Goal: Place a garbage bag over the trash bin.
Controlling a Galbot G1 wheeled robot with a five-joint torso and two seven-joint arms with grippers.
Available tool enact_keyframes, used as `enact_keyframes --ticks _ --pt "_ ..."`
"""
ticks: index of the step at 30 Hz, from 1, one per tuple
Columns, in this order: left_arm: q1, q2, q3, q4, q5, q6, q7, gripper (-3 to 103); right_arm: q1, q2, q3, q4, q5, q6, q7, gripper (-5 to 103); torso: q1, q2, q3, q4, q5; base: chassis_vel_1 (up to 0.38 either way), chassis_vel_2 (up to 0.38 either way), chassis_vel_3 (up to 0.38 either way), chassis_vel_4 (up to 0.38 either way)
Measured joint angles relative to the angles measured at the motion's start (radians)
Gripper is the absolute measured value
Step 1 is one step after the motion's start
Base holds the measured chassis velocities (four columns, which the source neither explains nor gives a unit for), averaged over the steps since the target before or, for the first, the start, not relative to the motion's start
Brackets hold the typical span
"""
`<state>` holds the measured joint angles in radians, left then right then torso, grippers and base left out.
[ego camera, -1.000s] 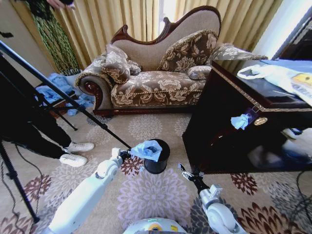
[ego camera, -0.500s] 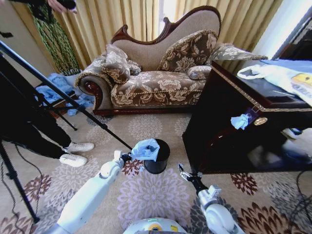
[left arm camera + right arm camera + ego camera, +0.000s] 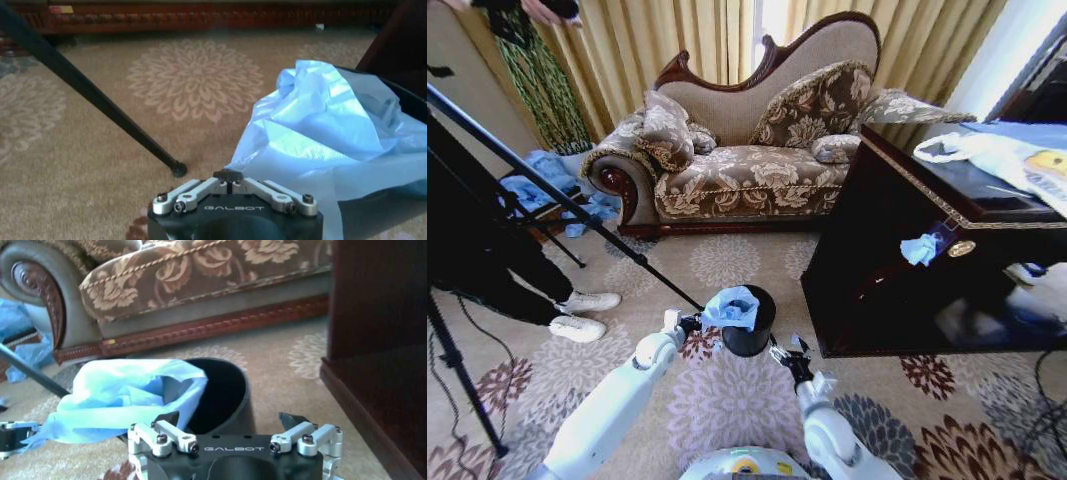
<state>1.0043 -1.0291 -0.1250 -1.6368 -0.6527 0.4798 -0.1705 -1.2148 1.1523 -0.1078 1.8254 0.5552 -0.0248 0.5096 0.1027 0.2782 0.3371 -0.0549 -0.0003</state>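
Since earlier, my right gripper (image 3: pixel 779 352) moved in beside the trash bin (image 3: pixel 749 320) on the carpet (image 3: pixel 727 400), fingers spread, to take the free edge. Garbage bag (image 3: pixel 731 306) draped the rim; left gripper (image 3: pixel 689 323) pinched its corner.

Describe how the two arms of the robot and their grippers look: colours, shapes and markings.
Both arms are smooth, rounded, glossy white shells, thinning toward dark black wrists. The left gripper and right gripper each have a black body printed "GALBOT" in pale letters, silver metal linkage bars with visible screws, and small black fingertips. No loose cables show on them.
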Motion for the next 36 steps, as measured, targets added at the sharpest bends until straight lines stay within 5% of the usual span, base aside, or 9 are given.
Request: enact_keyframes --ticks 10,15,26,36 --pt "-0.002 -0.03 0.0 0.023 0.021 -0.002 0.019 0 0.144 -0.008 -0.126 -0.013 0.024 -0.052 0.057 99 0.0 0.0 0.0 -0.0003 0.0 0.0 0.0 0.0 0.0" --pt "-0.003 -0.044 0.0 0.031 0.027 -0.003 0.025 0 0.208 0.003 -0.166 -0.031 0.051 -0.074 0.099 85 0.0 0.0 0.0 -0.0002 0.0003 0.0 0.0 0.0 0.0" --pt "-0.014 -0.051 0.0 0.043 0.029 -0.005 0.044 0 0.31 -0.003 -0.232 0.008 0.141 -0.138 0.176 81 0.0 0.0 0.0 -0.0002 0.0001 0.0 0.0 0.0 0.0" --pt "-0.016 -0.049 -0.006 0.041 0.028 -0.009 0.056 0 0.397 0.077 -0.317 -0.14 0.147 -0.135 0.217 80 0.0 0.0 0.0 -0.0001 0.0003 0.0 0.0 0.0 0.0"
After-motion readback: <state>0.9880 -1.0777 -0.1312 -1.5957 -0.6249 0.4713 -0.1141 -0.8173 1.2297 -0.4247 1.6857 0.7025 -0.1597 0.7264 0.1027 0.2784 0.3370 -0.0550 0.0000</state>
